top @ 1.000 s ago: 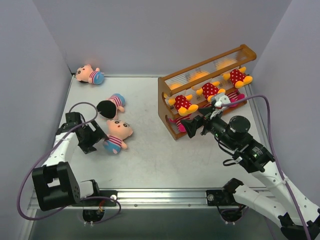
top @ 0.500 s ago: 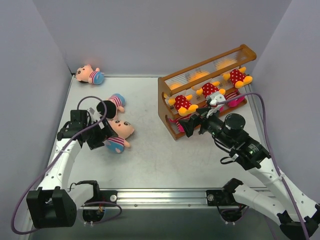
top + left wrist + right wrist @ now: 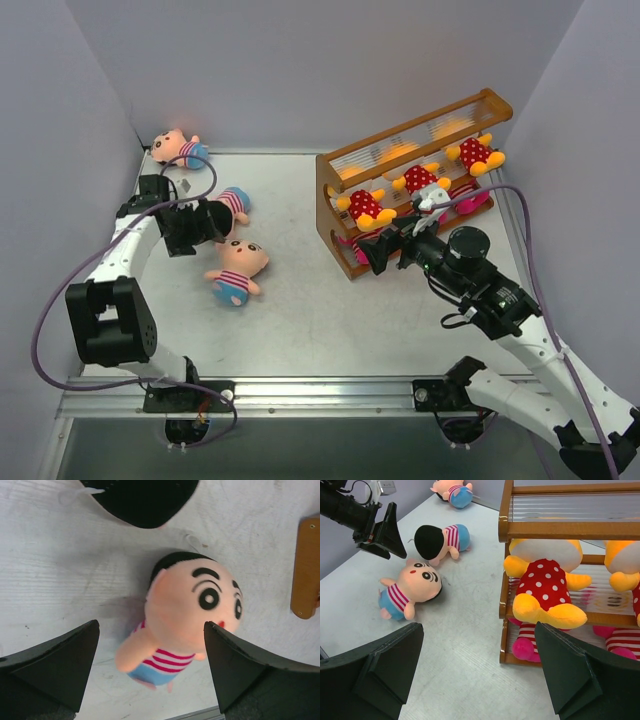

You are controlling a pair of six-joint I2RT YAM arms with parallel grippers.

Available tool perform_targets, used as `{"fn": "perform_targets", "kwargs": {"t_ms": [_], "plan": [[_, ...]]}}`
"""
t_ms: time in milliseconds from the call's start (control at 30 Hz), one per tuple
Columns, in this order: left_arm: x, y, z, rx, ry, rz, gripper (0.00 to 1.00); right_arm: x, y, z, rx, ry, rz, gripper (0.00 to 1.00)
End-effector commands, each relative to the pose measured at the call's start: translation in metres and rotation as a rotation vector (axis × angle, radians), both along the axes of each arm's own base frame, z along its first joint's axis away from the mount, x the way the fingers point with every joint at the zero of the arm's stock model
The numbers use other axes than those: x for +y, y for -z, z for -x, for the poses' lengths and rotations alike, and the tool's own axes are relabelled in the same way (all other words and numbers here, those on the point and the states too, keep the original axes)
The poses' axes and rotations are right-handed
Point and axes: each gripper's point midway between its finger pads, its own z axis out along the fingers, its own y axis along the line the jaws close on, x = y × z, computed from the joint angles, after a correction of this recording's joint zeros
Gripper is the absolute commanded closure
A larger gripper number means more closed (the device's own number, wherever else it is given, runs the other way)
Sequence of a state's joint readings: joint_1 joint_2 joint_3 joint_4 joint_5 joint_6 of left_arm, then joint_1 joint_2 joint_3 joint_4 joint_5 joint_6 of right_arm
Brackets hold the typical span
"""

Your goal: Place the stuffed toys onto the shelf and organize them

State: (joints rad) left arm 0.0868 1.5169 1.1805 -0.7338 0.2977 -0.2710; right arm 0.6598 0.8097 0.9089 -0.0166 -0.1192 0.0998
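Top view, with both wrist views. The bench (image 3: 300, 310) is a pale, matt, faintly scuffed sheet. At 2 o'clock on it stands the shelf (image 3: 324, 195), an orange-brown wooden frame. It has rounded end panels and tiers of thin, pale, closely set rods, and its long axis runs from 8 toward 2 o'clock.

The stuffed toys are soft plush with large round heads.

Three boy dolls lie on the bench, off the shelf. They have peach faces, black hair, red-and-white striped shirts and blue shorts.
- One (image 3: 180, 150) lies in the 11 o'clock corner.
- One (image 3: 236, 202) lies at 10 o'clock, the black back of its head uppermost.
- One (image 3: 237, 270) lies at 9 o'clock, face up, with stitched black brows and eyes showing.

Three yellow bears (image 3: 365, 207) (image 3: 420, 181) (image 3: 477, 153) in red with white polka dots sit in a row on the middle tier.

On the bottom tier, two magenta-limbed dolls (image 3: 524, 647) (image 3: 470, 196) with striped bodies can be counted. The right arm hides the rest of that tier.

The left fingers (image 3: 192, 232) are black and wedge-shaped. They stand wide apart and hold nothing, above the bench between the second and third boy dolls.

The right fingers (image 3: 385, 250) have the same shape. They are equally wide and empty, in front of the shelf's 8 o'clock end, near the first bear.
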Motion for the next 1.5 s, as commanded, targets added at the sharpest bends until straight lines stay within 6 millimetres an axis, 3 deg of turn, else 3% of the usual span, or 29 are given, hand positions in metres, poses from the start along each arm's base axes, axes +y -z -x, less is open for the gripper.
{"fn": "perform_targets", "kwargs": {"t_ms": [0, 233, 400, 433, 633, 667, 733, 767, 833, 1033, 1200, 1233, 1467], "plan": [[0.007, -0.002, -0.021, -0.060, 0.041, 0.007, 0.06, -0.005, -0.028, -0.001, -0.064, 0.018, -0.044, 0.01], [-0.033, 0.037, -0.012, 0.001, 0.114, 0.096, 0.06, -0.001, -0.024, -0.002, -0.056, 0.002, -0.031, 0.01], [-0.053, 0.054, -0.010, 0.022, 0.105, 0.132, 0.06, 0.007, -0.020, -0.001, -0.047, -0.036, -0.031, 0.01], [-0.065, 0.059, -0.006, 0.037, 0.130, 0.120, 0.05, 0.008, -0.019, -0.001, -0.041, -0.042, -0.031, 0.01], [-0.088, 0.059, -0.004, 0.025, 0.115, 0.155, 0.00, 0.016, -0.015, 0.003, -0.025, -0.087, -0.036, 0.01], [-0.089, 0.058, -0.004, 0.017, 0.102, 0.167, 0.13, 0.017, -0.013, 0.004, -0.015, -0.090, -0.037, 0.01], [-0.091, 0.045, -0.006, -0.022, 0.097, 0.186, 0.26, 0.020, -0.013, 0.006, -0.011, -0.107, -0.040, 0.01], [-0.093, 0.039, -0.007, -0.036, 0.090, 0.201, 0.41, 0.021, -0.012, 0.007, -0.007, -0.113, -0.041, 0.01], [-0.096, 0.025, -0.006, -0.078, 0.087, 0.219, 0.58, 0.025, -0.010, 0.010, 0.000, -0.126, -0.042, 0.01], [-0.101, -0.037, 0.000, -0.264, 0.016, 0.302, 0.82, 0.041, -0.016, 0.020, -0.009, -0.140, -0.038, 0.01], [-0.095, -0.091, 0.008, -0.427, -0.187, 0.427, 0.85, 0.067, -0.018, 0.030, 0.013, -0.185, -0.061, 0.02], [-0.089, -0.110, 0.012, -0.492, -0.228, 0.442, 0.85, 0.071, -0.019, 0.031, 0.021, -0.190, -0.080, 0.02], [-0.083, -0.161, 0.034, -0.618, -0.391, 0.624, 0.86, 0.116, -0.015, 0.037, 0.088, -0.243, -0.138, 0.04]]}}
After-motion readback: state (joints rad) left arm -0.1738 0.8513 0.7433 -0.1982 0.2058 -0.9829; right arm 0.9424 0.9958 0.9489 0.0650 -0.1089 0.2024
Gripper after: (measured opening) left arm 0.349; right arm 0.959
